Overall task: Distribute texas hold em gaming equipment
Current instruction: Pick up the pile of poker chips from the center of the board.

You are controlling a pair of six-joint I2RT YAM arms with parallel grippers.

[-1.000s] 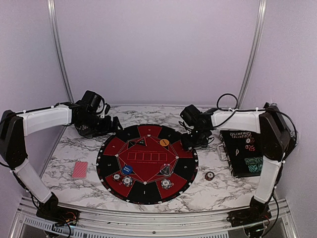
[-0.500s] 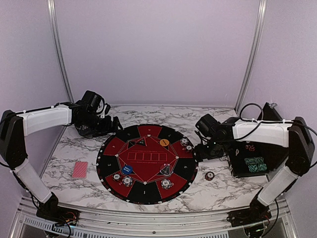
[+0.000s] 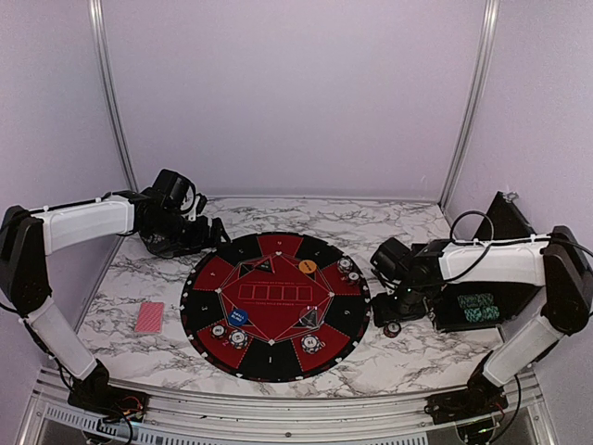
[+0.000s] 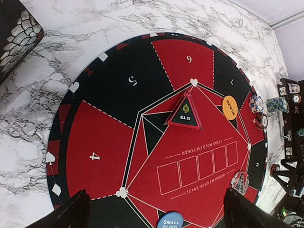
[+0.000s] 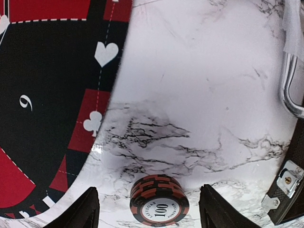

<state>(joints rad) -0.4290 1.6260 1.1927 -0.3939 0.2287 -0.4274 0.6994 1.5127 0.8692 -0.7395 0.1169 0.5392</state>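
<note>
A small stack of red-and-black poker chips [image 5: 159, 200] marked 100 stands on the marble right of the mat, also in the top view [image 3: 393, 328]. My right gripper [image 5: 149, 209] is open, its fingers either side of the stack, not touching it. My left gripper [image 4: 154, 211] is open and empty above the mat's left rim [image 3: 199, 236]. Chip stacks [image 3: 238, 336] [image 3: 310, 344] [image 3: 346, 265] sit on the mat with an orange disc [image 3: 309, 266] and a blue marker [image 3: 239, 316]. Red-backed cards [image 3: 148, 316] lie on the left.
The round black-and-red mat [image 3: 278, 366] fills the table's middle. The open black case [image 3: 482, 311] with more chips stands at the right; its metal handle [image 5: 288, 88] is close to my right gripper. A black triangular ALL IN marker [image 4: 185, 114] lies on the mat.
My right gripper has moved from the mat's upper right rim, leaving a chip stack there, to the right and nearer, down to the red-and-black stack. The left arm has not moved.
</note>
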